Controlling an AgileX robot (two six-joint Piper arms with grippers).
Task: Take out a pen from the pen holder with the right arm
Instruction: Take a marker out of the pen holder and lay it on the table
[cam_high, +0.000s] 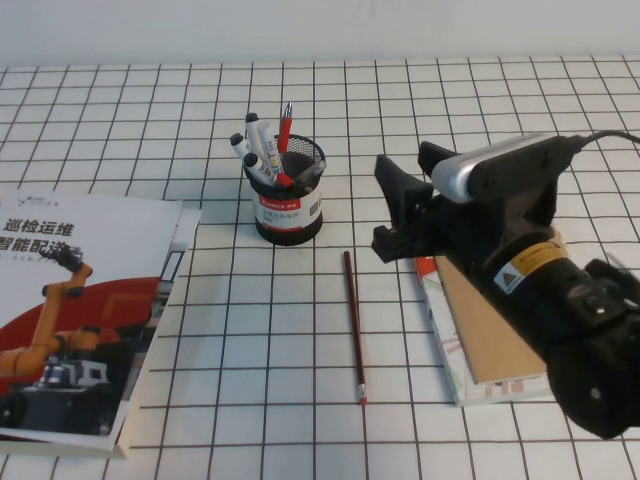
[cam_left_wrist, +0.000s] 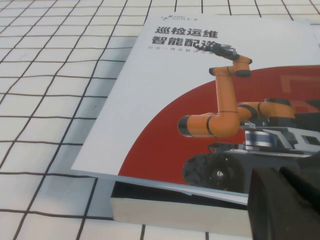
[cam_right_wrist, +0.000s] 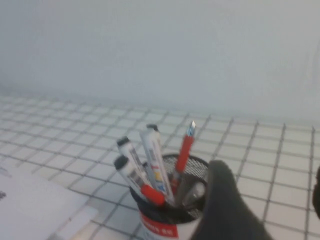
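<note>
Right claw spread and empty, right of black wire-mesh pen holder. Slim dark-red pen flat on white gridded tabletop, nearer than holder. Left claw by glossy booklet, near left, state unclear.

Booklet cover: 巡检运维 智能配送; pen holder label illegible.

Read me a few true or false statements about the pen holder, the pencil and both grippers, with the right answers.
1. A pencil lies on the table, outside the pen holder. True.
2. The right gripper is shut on a marker. False: it is open and empty, beside the pen holder.
3. The pen holder is empty. False: it holds markers and a red pen.
4. The left gripper is at the booklet's edge. True.
</note>
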